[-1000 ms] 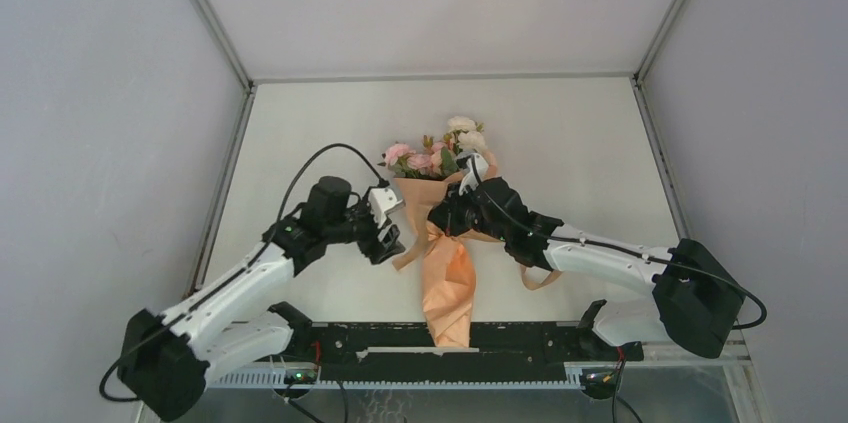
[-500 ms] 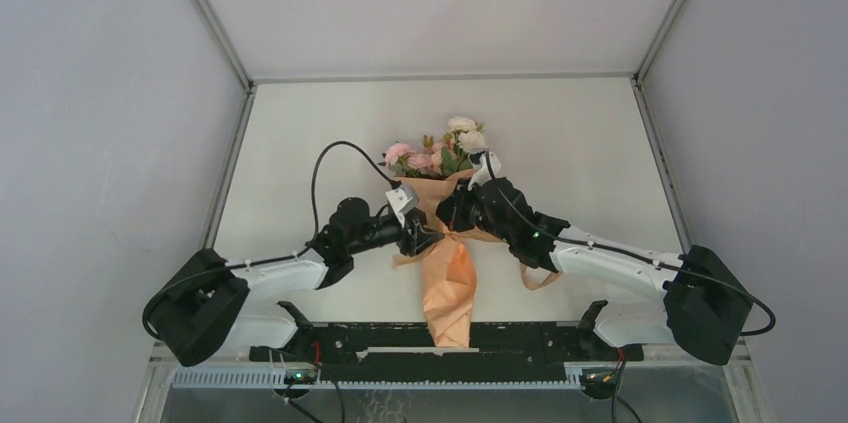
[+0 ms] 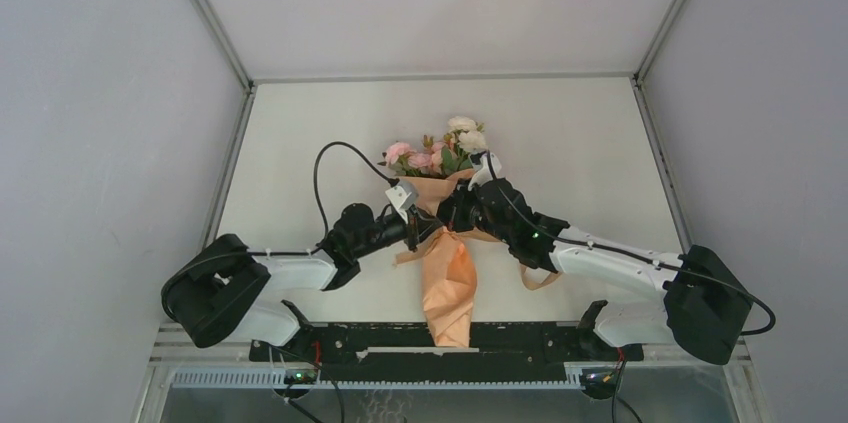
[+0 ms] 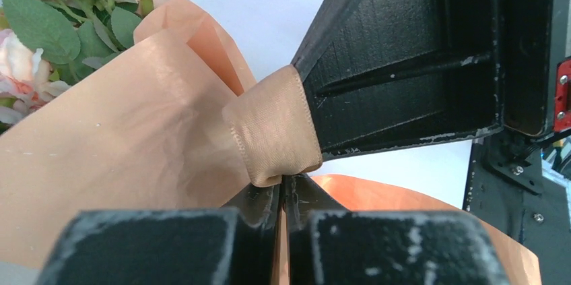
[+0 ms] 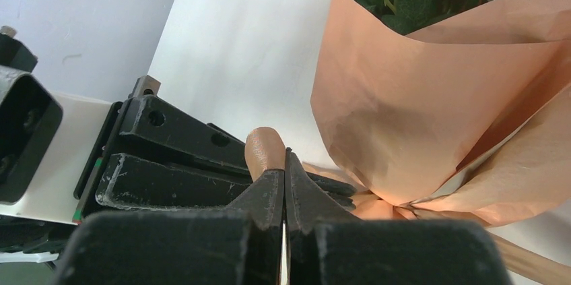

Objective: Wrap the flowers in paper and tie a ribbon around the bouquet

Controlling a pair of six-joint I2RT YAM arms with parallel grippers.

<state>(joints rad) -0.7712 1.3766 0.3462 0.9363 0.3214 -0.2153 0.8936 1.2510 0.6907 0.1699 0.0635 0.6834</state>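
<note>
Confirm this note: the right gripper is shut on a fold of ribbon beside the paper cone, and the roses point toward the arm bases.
Wrong in one respect: the roses point away from the arm bases, toward the table's far edge; the top external view shows it. The right gripper is indeed shut on a fold of ribbon beside the paper cone.

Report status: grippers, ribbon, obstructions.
Left gripper, right gripper both shut on narrow tan-beige ribbon. Ribbon at neck of orange-tan paper bouquet of roses. No obstruction seen.
</note>
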